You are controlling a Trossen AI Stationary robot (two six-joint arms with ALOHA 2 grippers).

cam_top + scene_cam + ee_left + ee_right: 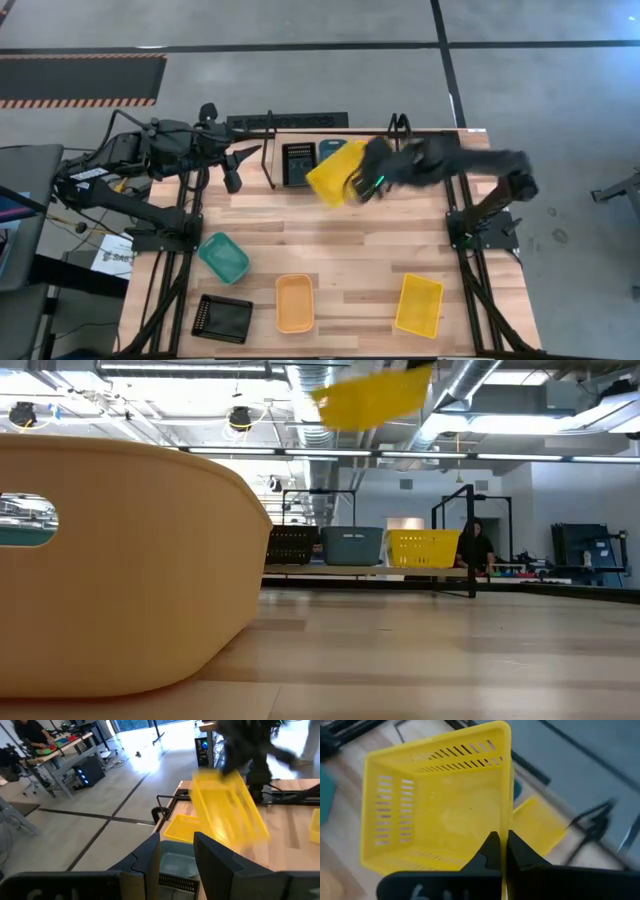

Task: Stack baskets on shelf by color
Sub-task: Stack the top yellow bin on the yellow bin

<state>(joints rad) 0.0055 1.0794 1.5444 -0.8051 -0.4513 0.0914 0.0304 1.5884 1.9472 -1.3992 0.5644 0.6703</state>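
Note:
My right gripper [364,183] [501,851] is shut on a yellow basket [335,176] [375,395] [440,805] [230,810], carried in the air just in front of the shelf [270,150]. On the shelf stand a black basket [298,163] [292,545], a blue-grey one [332,148] [352,545] and another yellow one [358,148] [424,548] [184,828]. My left gripper [236,167] [177,854] waits open near the shelf's left end, touching nothing. My right gripper holds the yellow basket by one side wall at its rim [506,822]. One finger is inside the basket and one outside, pinching the wall. The basket is lifted clear and tilted, its open side turned toward the wrist camera.
On the table's near half lie a teal basket [223,256], a black basket [222,318], an orange basket [294,302] [120,560] and a yellow basket [419,304]. Bare wood lies between them and the shelf. A person [474,545] sits in the room behind.

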